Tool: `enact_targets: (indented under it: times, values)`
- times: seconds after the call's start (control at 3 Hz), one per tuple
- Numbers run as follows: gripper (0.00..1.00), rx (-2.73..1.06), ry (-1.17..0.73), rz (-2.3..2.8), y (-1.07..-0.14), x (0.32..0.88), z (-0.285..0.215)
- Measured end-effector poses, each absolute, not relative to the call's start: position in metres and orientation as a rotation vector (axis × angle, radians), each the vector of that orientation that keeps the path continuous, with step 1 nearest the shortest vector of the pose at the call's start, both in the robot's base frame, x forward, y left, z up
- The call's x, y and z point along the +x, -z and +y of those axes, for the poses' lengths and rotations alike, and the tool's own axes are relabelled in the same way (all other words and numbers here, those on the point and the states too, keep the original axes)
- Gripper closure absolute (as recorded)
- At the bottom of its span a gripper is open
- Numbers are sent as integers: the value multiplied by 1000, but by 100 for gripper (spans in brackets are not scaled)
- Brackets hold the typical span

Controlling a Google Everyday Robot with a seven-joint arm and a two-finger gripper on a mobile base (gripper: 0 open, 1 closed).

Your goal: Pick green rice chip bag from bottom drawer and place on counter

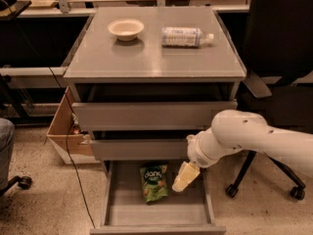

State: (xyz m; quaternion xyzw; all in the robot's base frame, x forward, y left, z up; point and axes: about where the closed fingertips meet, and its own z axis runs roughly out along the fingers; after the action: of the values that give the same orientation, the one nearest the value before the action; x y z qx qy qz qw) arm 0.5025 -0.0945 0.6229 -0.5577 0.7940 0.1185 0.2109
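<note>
The green rice chip bag (154, 181) lies flat on the floor of the open bottom drawer (156, 214), near its back. My gripper (184, 177) hangs over the drawer's right side, just to the right of the bag and slightly above it, apart from it. The white arm reaches in from the right. The counter (146, 58) is the grey cabinet top above the three drawers.
A cream bowl (126, 29) and a lying plastic bottle (186, 36) sit on the counter's far half. A cardboard box (66, 131) stands left of the cabinet. A black office chair (279, 97) stands close on the right. The two upper drawers are slightly pulled out.
</note>
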Motion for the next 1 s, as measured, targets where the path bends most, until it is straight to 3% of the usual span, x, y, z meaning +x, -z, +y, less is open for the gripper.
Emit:
enact_targets:
  times: [1.0]
  values:
    - [0, -1406, -516, 2215, -446, 549, -72]
